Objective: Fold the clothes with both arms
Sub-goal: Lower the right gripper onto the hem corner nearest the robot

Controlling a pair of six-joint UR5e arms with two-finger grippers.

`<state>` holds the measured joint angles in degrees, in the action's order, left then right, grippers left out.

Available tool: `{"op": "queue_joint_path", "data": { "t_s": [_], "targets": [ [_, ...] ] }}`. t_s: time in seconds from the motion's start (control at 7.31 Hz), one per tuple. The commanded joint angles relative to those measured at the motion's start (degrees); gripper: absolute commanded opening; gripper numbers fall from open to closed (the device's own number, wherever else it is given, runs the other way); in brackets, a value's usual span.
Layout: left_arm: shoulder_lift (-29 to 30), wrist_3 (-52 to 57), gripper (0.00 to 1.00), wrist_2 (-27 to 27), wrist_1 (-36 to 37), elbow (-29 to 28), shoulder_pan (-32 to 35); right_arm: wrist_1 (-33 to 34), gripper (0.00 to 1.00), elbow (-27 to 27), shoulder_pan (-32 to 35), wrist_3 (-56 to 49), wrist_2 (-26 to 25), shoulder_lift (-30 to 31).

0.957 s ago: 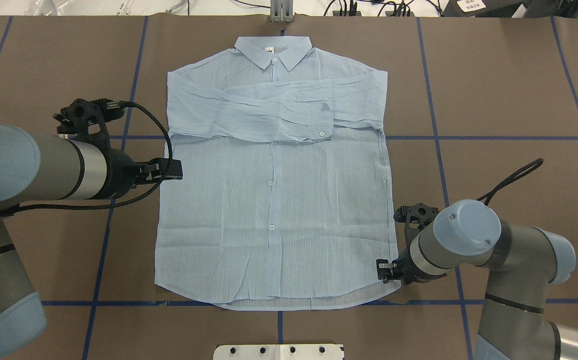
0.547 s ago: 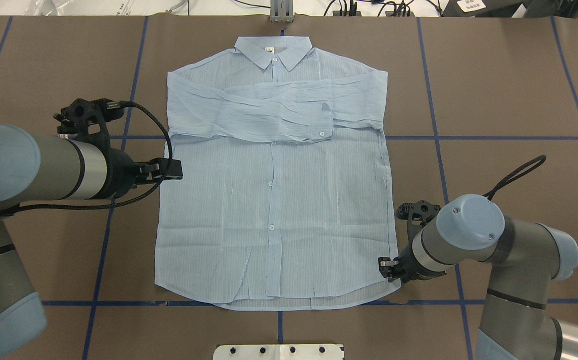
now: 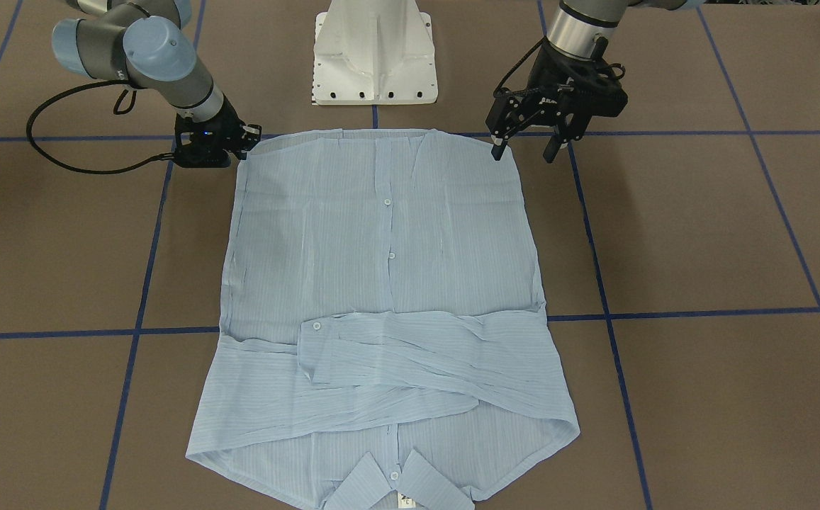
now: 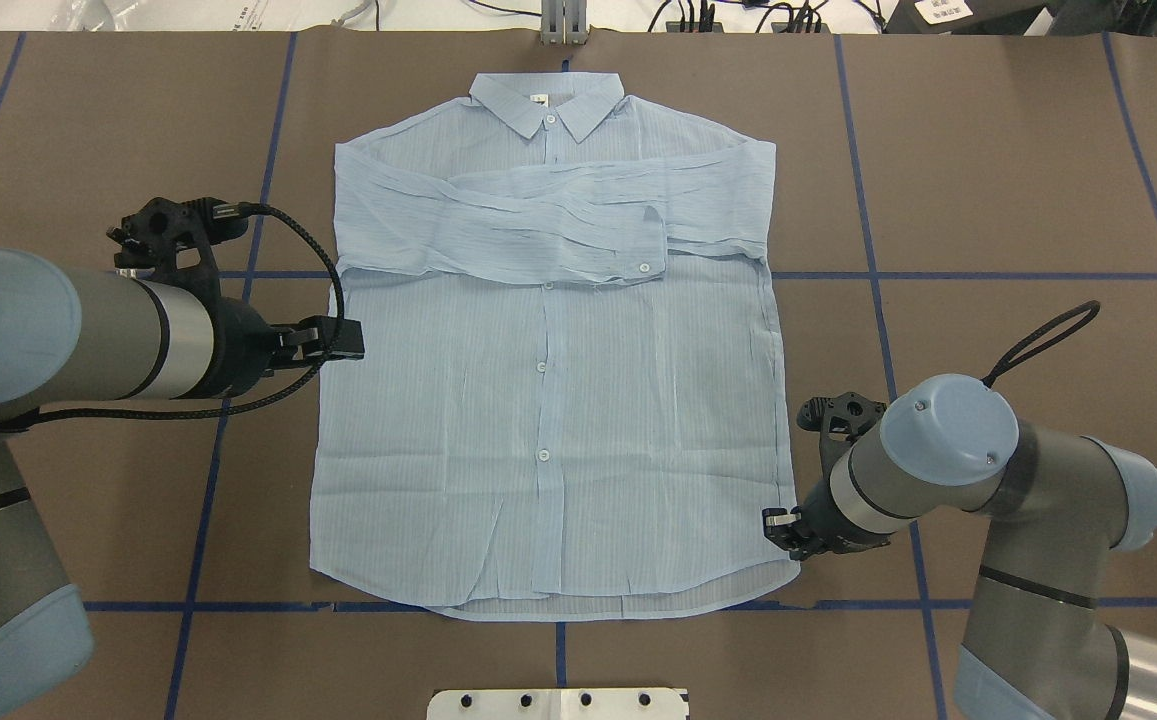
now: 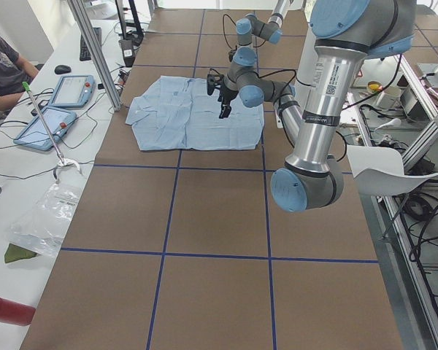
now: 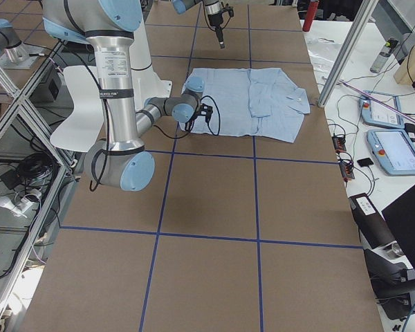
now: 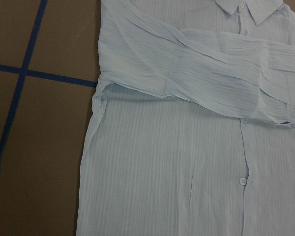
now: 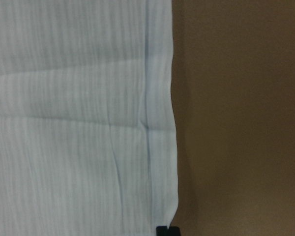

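Only your right tool (image 4: pixel 776 530) has edged back beside the thin pale-blue striped button-up shirt (image 4: pixel 548 420)'s hem corner, its grip impossible to tell, your left tool (image 3: pixel 523 152) hangs wide, and with both sleeves (image 4: pixel 558 235) folded across, the body fold remains.

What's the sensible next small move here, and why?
Probably lower the left gripper to the hem corner of the shirt on its side. Its fingers are open and it hangs above the table, while the right gripper sits low at the opposite hem corner; a fold likely needs both held.
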<state>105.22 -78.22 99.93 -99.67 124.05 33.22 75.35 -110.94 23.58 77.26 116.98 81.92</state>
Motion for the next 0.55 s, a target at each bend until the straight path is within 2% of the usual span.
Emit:
{"op": "queue_joint_path", "data": {
  "t_s": [0.0, 0.14, 0.41],
  "targets": [
    [0.0, 0.0, 0.95, 0.1, 0.0, 0.0, 0.0, 0.0, 0.40, -0.1, 0.1, 0.0, 0.1, 0.0],
    [0.0, 0.0, 0.95, 0.0, 0.0, 0.0, 0.0, 0.0, 0.51, 0.0, 0.0, 0.0, 0.1, 0.0],
    [0.0, 0.0, 0.95, 0.1, 0.0, 0.0, 0.0, 0.0, 0.55, 0.3, -0.1, -0.2, 0.1, -0.1]
  ]
}}
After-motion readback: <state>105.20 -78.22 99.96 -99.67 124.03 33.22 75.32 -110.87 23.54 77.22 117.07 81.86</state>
